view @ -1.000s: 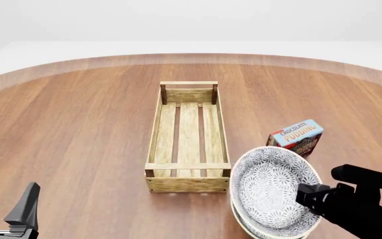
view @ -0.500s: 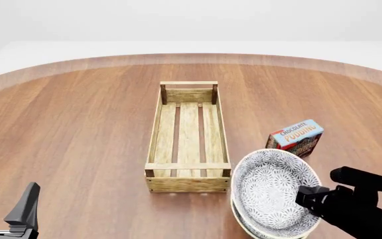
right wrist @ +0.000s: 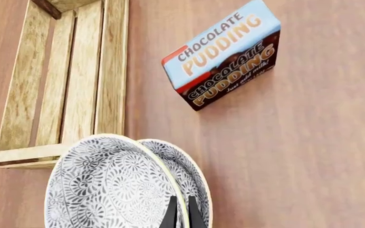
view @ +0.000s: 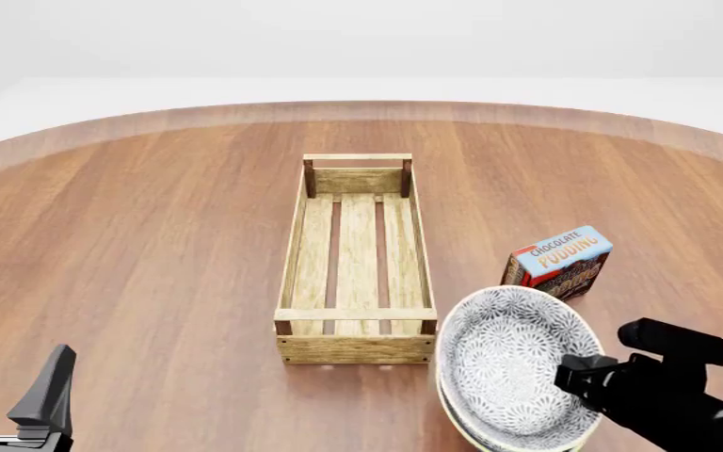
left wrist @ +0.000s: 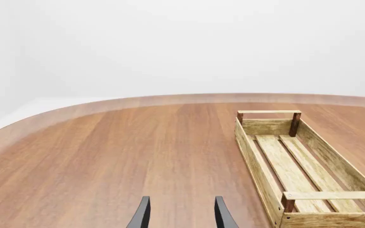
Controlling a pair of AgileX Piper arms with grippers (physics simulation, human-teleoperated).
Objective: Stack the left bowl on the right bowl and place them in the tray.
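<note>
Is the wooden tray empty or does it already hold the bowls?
Empty: the tray shows only bare slats, and the bowls sit outside it, the upper one in the right gripper.

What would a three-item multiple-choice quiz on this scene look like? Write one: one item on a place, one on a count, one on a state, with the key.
1. Where is the pudding box?
A. Inside the tray
B. On the table, right of the tray
C. In the left gripper

2. How many bowls show?
A. One
B. Two
C. Four

3. What state is the left gripper in?
A. Open, holding nothing
B. Shut on a bowl
C. Shut on the box

Key:
1. B: the front view shows the box on bare wood to the tray's right, beyond the bowls.
2. B: the right wrist view shows two patterned rims, one nested in the other, with the right gripper closed on the upper bowl's edge.
3. A: the left wrist view shows its fingers apart with only table between them.
</note>
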